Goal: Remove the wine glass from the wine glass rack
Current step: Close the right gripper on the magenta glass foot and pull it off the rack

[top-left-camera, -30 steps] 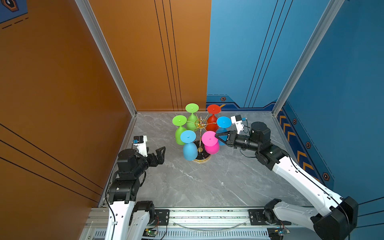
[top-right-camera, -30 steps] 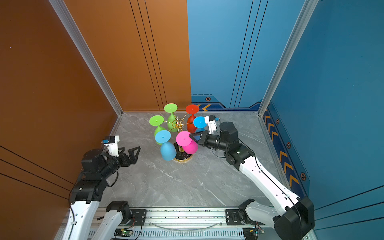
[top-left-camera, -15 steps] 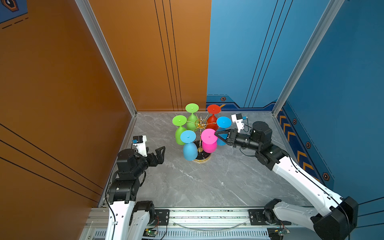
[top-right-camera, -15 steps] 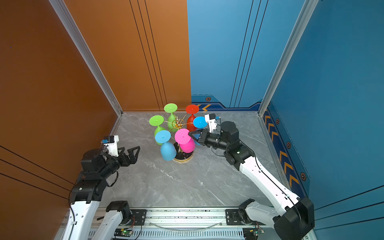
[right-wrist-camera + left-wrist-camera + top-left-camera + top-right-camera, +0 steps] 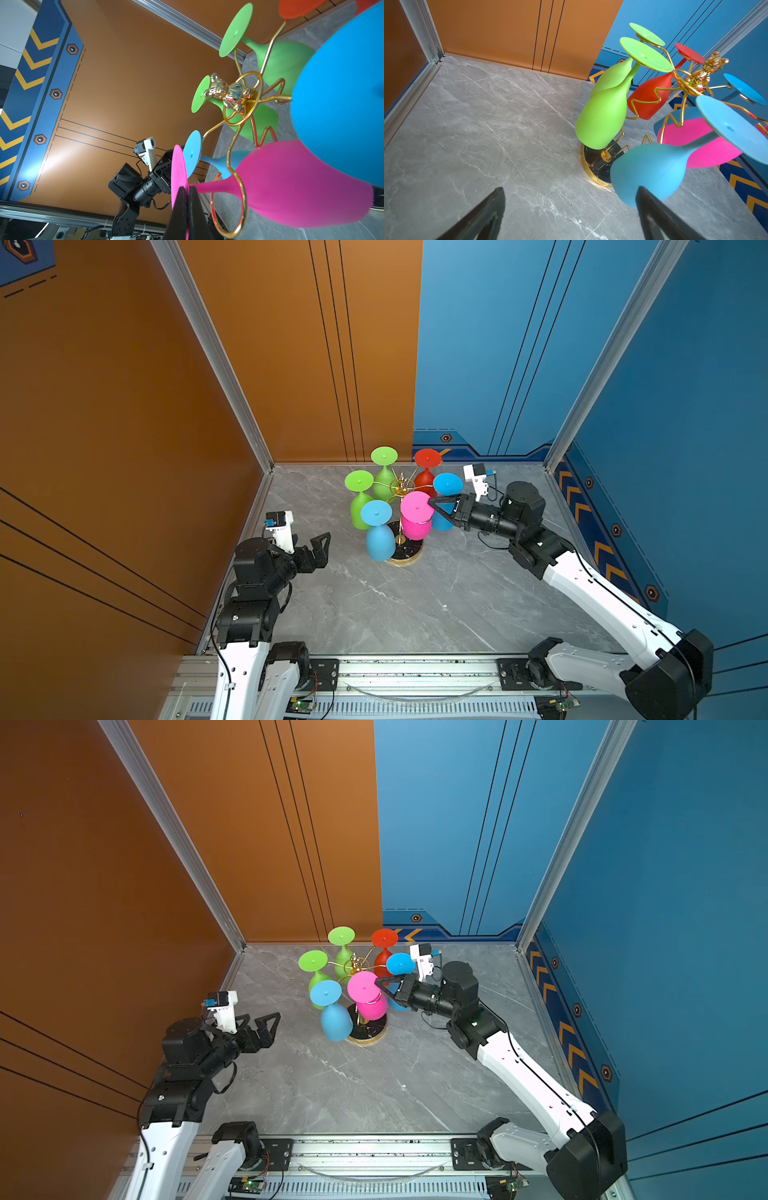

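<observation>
The jaws of the right gripper (image 5: 432, 504) are pressed together on the foot edge of the pink wine glass (image 5: 415, 524), while those of the left gripper (image 5: 319, 548) are spread wide with nothing held, at the near left of the grey marble table (image 5: 415, 605). The wine glass rack (image 5: 402, 488) is stood at the table's far middle. That glass is hung bowl-down on its near right arm, stem inside the gold loop.
</observation>
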